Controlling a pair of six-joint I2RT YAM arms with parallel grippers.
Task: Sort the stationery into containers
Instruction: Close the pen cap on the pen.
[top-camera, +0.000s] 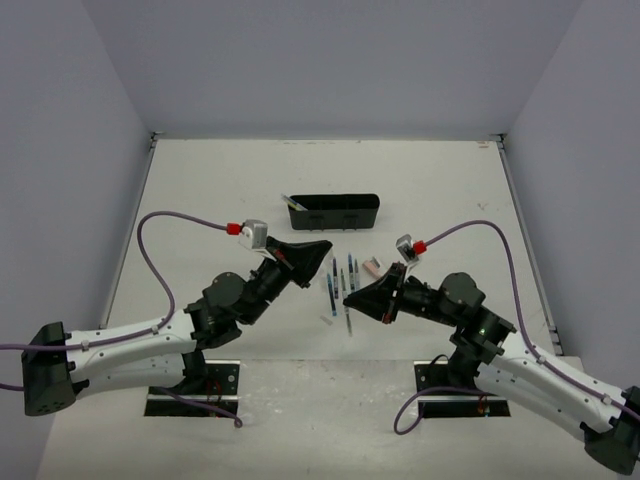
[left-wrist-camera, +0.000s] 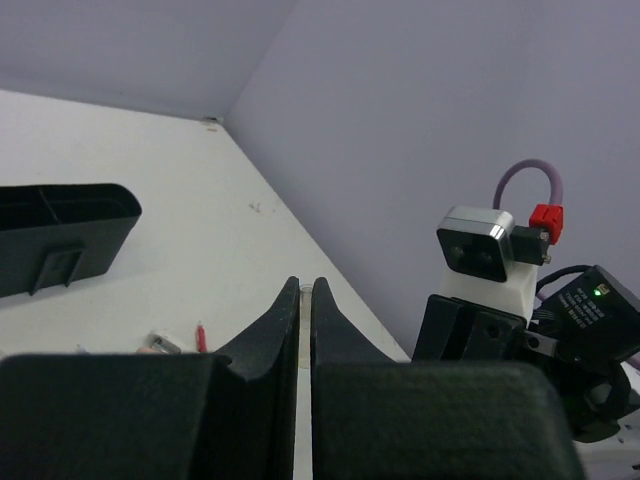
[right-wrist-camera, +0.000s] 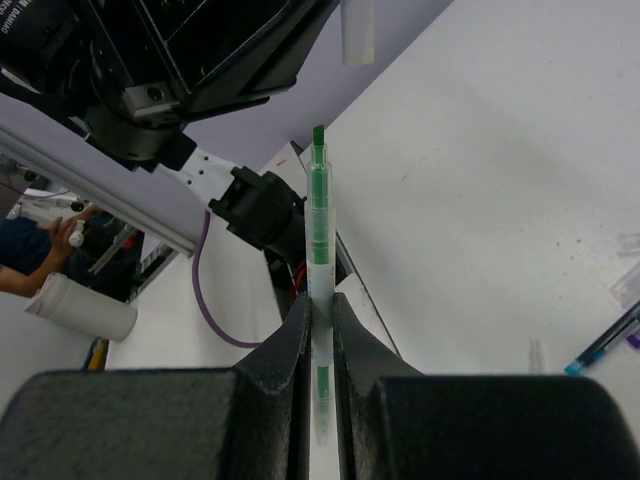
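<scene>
My right gripper (top-camera: 351, 297) (right-wrist-camera: 318, 302) is shut on a clear-barrelled green pen (right-wrist-camera: 318, 225), which sticks out past the fingertips. My left gripper (top-camera: 321, 253) (left-wrist-camera: 305, 286) is shut on a small clear tube, apparently a pen cap (left-wrist-camera: 304, 300); it also shows in the right wrist view (right-wrist-camera: 357, 30). Both grippers hover over several loose pens (top-camera: 335, 281) at mid-table. The pinkish eraser (top-camera: 371, 267) lies to their right. The black organizer tray (top-camera: 345, 213) (left-wrist-camera: 60, 235) stands behind, with one pen (top-camera: 293, 203) leaning out of its left end.
A red pen tip (left-wrist-camera: 200, 337) and a small pale object (left-wrist-camera: 160, 343) lie near my left fingers. Small clear caps (right-wrist-camera: 537, 355) and a blue pen (right-wrist-camera: 600, 345) lie on the table. A small white piece (top-camera: 326, 319) lies below the pens. Grey walls enclose the table.
</scene>
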